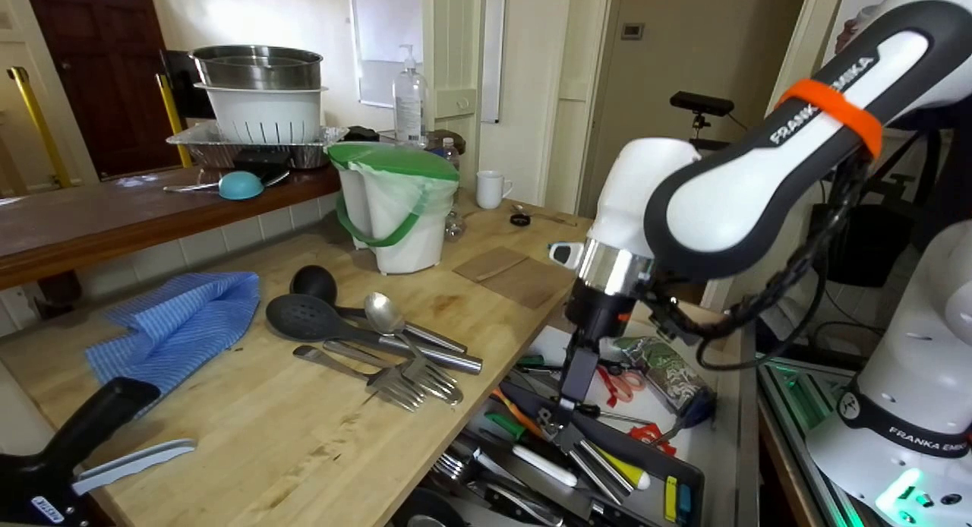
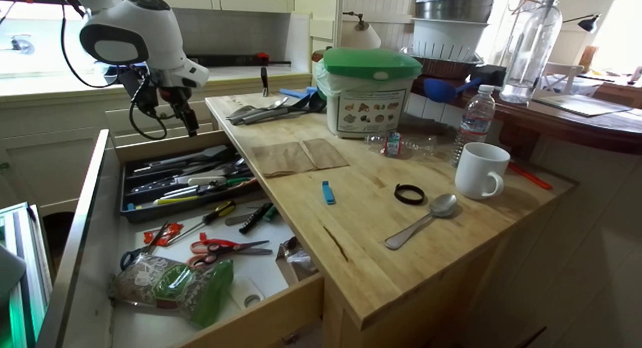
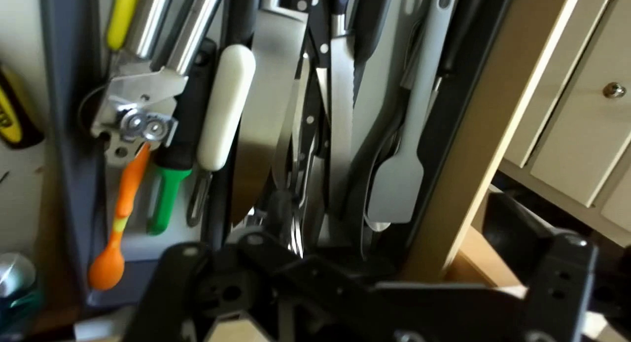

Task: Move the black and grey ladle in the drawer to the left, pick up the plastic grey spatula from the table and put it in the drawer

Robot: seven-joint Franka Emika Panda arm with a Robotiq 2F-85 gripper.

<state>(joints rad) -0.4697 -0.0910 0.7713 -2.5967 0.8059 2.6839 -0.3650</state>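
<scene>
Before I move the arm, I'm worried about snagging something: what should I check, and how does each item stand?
1. Gripper open: ok; the wrist view shows its jaws apart, holding nothing.
2. Drawer pulled out: ok.
3. Grey spatula in the tray: ok; it lies near one side wall.
4. Tray free of bare blades: not ok; a serrated knife is exposed.
5. Clearance above the can opener: cannot tell; in an exterior view the gripper's tip lines up with it, but the height is unclear.
</scene>
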